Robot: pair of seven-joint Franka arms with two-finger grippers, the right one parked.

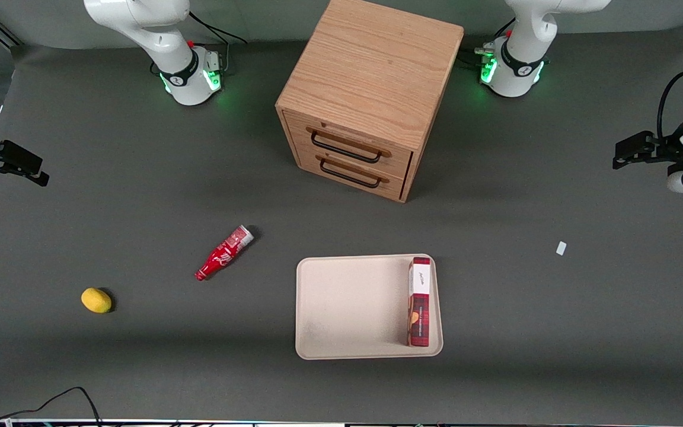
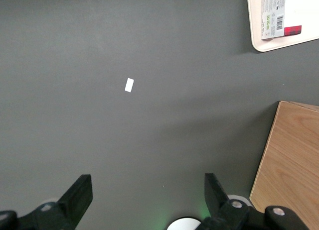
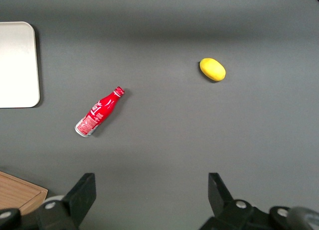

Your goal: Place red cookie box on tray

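The red cookie box (image 1: 420,302) lies on the tray (image 1: 347,308), along the tray's edge toward the working arm's end of the table, its white end panel pointing at the wooden drawer cabinet (image 1: 365,95). The left arm's gripper (image 2: 148,197) hangs high at its own end of the table, well apart from the tray, fingers (image 2: 79,192) spread wide and grasping nothing. Below it lies a small white scrap (image 2: 129,84).

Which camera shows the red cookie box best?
The front view: the whole red cookie box lies on the tray. The left wrist view catches only its end; the right wrist view misses it. The gripper hangs open, away from the tray.
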